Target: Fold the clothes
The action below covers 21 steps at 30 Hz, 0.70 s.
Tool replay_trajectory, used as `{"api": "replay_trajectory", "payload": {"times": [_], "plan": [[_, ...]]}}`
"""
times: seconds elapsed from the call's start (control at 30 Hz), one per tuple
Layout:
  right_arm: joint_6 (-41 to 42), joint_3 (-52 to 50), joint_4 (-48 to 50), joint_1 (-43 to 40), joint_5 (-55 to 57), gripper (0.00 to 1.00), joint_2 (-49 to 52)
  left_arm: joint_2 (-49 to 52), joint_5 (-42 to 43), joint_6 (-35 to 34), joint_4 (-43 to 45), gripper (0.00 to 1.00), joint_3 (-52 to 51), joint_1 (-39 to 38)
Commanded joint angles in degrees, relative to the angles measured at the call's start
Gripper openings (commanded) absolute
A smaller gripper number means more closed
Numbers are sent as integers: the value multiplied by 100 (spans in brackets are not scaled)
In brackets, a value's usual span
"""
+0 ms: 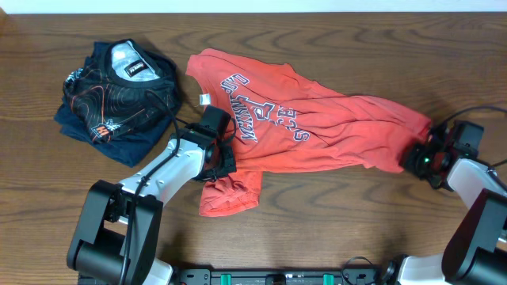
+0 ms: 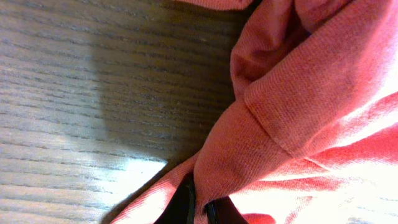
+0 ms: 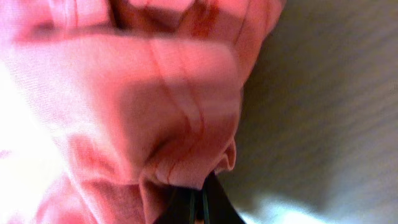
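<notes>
The clothes, a coral-red T-shirt [image 1: 317, 127] with dark chest lettering, lie crumpled across the middle of the table. My left gripper [image 1: 222, 156] is at the shirt's lower left, by a bunched sleeve. In the left wrist view the left gripper [image 2: 200, 208] is shut, with a fold of the red cloth [image 2: 298, 106] pinched between its dark fingers [image 2: 183, 205]. My right gripper [image 1: 415, 158] is at the shirt's far right end. In the right wrist view the right gripper [image 3: 198, 206] is shut on a gathered edge of the shirt [image 3: 155, 112], the cloth bunching at its tips.
A dark navy garment [image 1: 119, 91] with an orange line print lies folded at the back left, close to the left arm. Bare wooden table [image 1: 333, 222] shows in front of the shirt, and the table's front edge runs along the bottom.
</notes>
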Motion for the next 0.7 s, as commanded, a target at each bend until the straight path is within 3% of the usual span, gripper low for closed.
{"api": "replay_trajectory", "payload": {"times": [0.0, 0.1, 0.2, 0.37, 0.4, 0.47, 0.67], "plan": [[275, 396, -914, 13, -647, 1, -291, 35, -129, -4, -13, 6, -50, 24], [444, 1231, -2000, -26, -601, 1, -546, 35, -129, -4, -11, 6, -50, 24], [448, 2044, -2402, -116, -72, 3, -562, 35, -129, -7, -11, 6, -50, 24], [955, 2811, -2339, -494, 2063, 1, -297, 35, -127, -4, -15, 6, -50, 24], [935, 2868, -2352, -597, 2044, 2, -179, 35, -127, -4, -15, 6, -50, 24], [883, 2903, -2553, -778, 1967, 19, 70, 35, -127, -4, -15, 7, -50, 24], [874, 2898, -3101, -1003, 1963, 19, 835, 35, -127, -4, -11, 6, -50, 24]]}}
